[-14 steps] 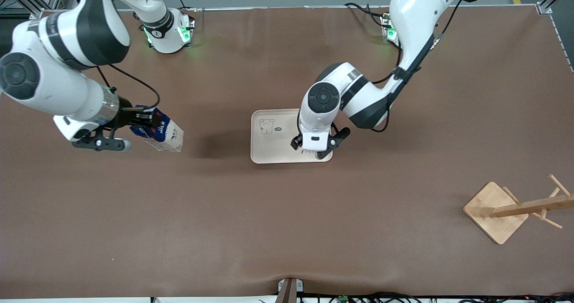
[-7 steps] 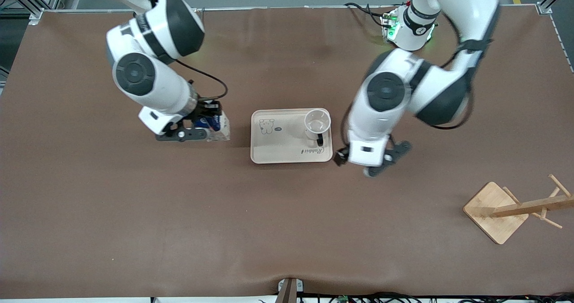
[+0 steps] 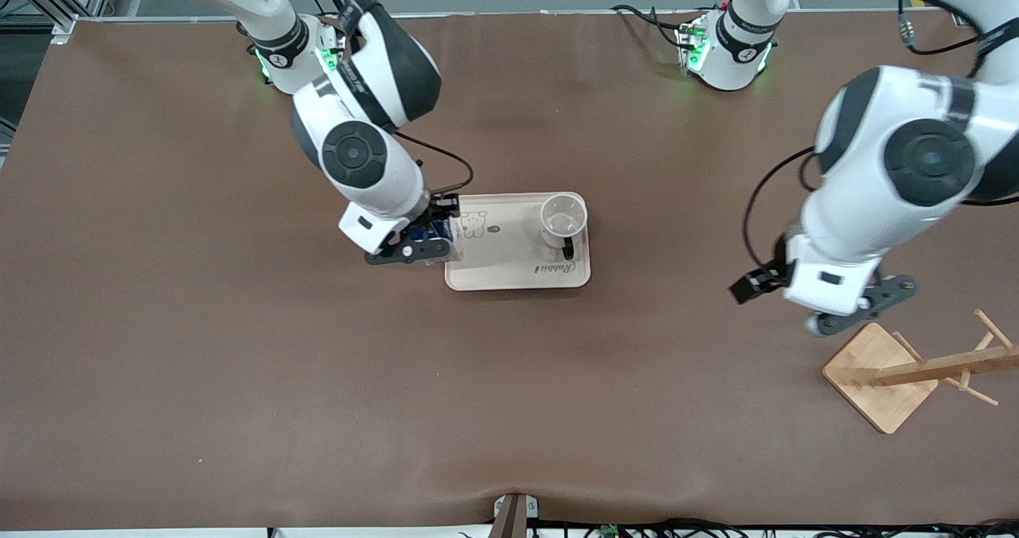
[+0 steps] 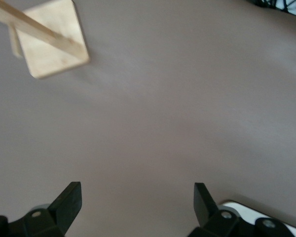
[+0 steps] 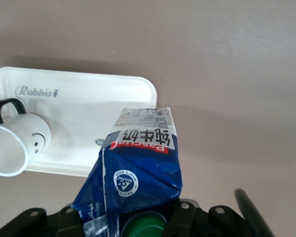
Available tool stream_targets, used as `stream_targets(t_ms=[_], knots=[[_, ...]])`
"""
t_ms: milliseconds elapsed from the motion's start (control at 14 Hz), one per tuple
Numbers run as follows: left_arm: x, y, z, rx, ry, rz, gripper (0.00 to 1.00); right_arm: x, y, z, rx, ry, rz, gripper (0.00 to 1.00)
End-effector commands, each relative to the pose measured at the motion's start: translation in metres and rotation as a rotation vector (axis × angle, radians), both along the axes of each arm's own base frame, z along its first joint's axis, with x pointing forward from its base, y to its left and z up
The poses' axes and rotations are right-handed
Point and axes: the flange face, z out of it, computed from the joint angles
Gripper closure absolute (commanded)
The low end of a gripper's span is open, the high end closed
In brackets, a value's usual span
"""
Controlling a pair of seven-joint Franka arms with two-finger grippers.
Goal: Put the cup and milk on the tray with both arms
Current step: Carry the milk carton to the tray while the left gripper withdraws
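Brown matting covers the whole table (image 3: 509,411) in the front view, flat and bare enough to give both arms plenty of room. The cream tray (image 3: 517,275) lies near the middle with the cup (image 3: 564,217) standing upright on it, toward the left arm's end, its black handle turned toward the camera. The right gripper (image 3: 420,245) hangs at the tray's rim on the right arm's side, and only a sliver of the milk (image 3: 423,235) shows under it. The left gripper (image 3: 828,303) is up over bare matting beside a wooden rack (image 3: 907,375), well apart from the tray, and is still drawing away.

From the left wrist view, the left gripper (image 4: 137,205) has its fingers spread wide with nothing between them, only matting below, the rack (image 4: 47,37) farther off and a white corner at the edge.

From the right wrist view, the right gripper (image 5: 138,224) is closed on the milk (image 5: 138,168) at its top end, by the green cap, so the carton hangs over the tray's (image 5: 103,98) edge and not yet on it. The cup (image 5: 17,143) shows its smiley face.

A small carton like this is probably light, with thin walls that dent under hard pressure, so a modest squeeze across the flat sides near the top seems right. The cup is stiff and could chip; it is best left alone, with the carton set down on the free part of the tray.
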Motion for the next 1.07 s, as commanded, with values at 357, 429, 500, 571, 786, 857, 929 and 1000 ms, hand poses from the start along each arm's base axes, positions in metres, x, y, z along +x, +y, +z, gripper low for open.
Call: stream_targets(t_ms=[357, 429, 500, 571, 786, 857, 929, 1000], knots=[[-0.025, 0.075, 0.075, 0.053, -0.031, -0.194, 0.00, -0.026, 0.052, -0.035, -0.028, 0.035, 0.033, 1.00], [-0.030, 0.079, 0.086, 0.058, -0.041, -0.210, 0.00, -0.032, 0.057, -0.038, -0.031, 0.038, 0.044, 1.00], [-0.037, 0.080, 0.097, 0.068, -0.043, -0.252, 0.00, -0.034, 0.060, -0.038, -0.028, 0.032, 0.036, 1.00], [-0.045, 0.083, 0.109, 0.083, -0.045, -0.281, 0.00, -0.032, 0.062, -0.038, -0.021, 0.017, 0.000, 1.00], [-0.069, 0.109, 0.135, 0.069, -0.001, -0.331, 0.00, -0.033, 0.070, -0.049, -0.018, 0.005, -0.017, 1.00], [-0.079, 0.118, 0.141, 0.042, 0.019, -0.338, 0.00, -0.033, 0.069, -0.050, -0.021, 0.004, -0.018, 1.00], [-0.089, 0.125, 0.149, 0.030, 0.025, -0.341, 0.00, -0.034, 0.070, -0.052, -0.023, 0.007, -0.020, 1.00], [-0.097, 0.131, 0.153, 0.026, 0.024, -0.328, 0.00, -0.034, 0.070, -0.052, -0.025, 0.008, -0.030, 0.96]])
